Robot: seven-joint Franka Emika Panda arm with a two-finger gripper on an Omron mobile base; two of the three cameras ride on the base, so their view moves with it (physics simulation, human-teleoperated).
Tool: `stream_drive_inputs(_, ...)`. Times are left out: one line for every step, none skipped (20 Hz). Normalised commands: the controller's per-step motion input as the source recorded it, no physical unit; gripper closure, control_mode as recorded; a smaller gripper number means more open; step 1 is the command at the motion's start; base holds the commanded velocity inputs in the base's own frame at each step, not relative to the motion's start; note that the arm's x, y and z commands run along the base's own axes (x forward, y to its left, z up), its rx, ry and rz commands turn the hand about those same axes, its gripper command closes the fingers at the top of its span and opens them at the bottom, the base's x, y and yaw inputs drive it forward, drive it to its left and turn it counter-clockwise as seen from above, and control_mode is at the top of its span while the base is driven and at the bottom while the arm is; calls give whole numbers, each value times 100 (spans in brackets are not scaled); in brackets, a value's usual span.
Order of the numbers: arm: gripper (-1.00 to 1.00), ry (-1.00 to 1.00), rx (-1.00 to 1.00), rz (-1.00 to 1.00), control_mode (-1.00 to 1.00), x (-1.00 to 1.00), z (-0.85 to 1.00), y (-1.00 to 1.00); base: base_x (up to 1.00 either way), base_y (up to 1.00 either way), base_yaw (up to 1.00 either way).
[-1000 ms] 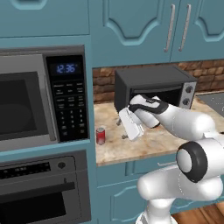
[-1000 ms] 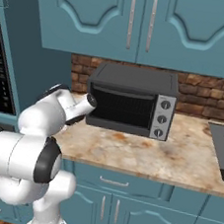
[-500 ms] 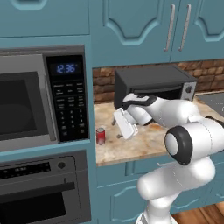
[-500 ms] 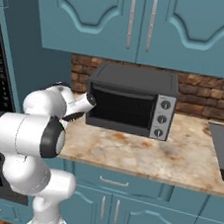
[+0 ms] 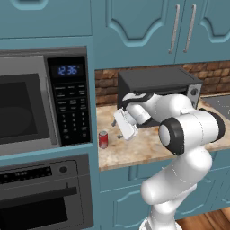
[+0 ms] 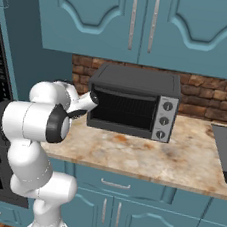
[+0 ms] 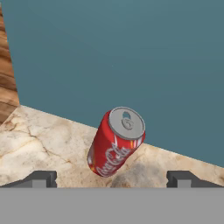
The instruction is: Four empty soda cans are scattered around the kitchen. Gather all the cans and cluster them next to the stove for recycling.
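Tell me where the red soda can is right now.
The red soda can stands upright on the counter at its far left end, beside the teal panel of the wall oven column, left of the toaster oven; the open gripper hovers just right of it.

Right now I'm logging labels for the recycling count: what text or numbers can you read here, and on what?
"12:36": clock display of the built-in microwave.
"Coca-Cola": white script on the red soda can.
Microwave keypad labels: too small to read.
Toaster oven knob markings: too small to read.
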Motion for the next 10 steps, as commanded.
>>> stream_drive_inputs(-100, 0, 0, 2, -100, 27, -12, 5, 0, 0, 0)
stream_drive_inputs(-100, 0, 0, 2, -100, 19, -14, 5, 0, 0, 0)
stream_drive_inputs(-100, 0, 0, 2, -100, 7, -17, 11, 0, 0, 0)
stream_drive_inputs(-100, 0, 0, 3, -100, 0, -11, 11, 0, 0, 0)
stream_drive_inputs(-100, 0, 0, 2, -100, 0, -14, 16, 0, 0, 0)
stream_drive_inputs(-100, 0, 0, 2, -100, 0, -14, 17, 0, 0, 0)
stream_drive_inputs(-100, 0, 0, 2, -100, 0, -12, 17, 0, 0, 0)
stream_drive_inputs(-100, 0, 0, 2, -100, 0, -9, 19, 0, 0, 0)
stream_drive_inputs(-100, 1, 0, 2, -100, 0, 0, 16, 0, 0, 0)
stream_drive_inputs(-100, 3, 0, 2, -100, 0, 0, 16, 0, 0, 0)
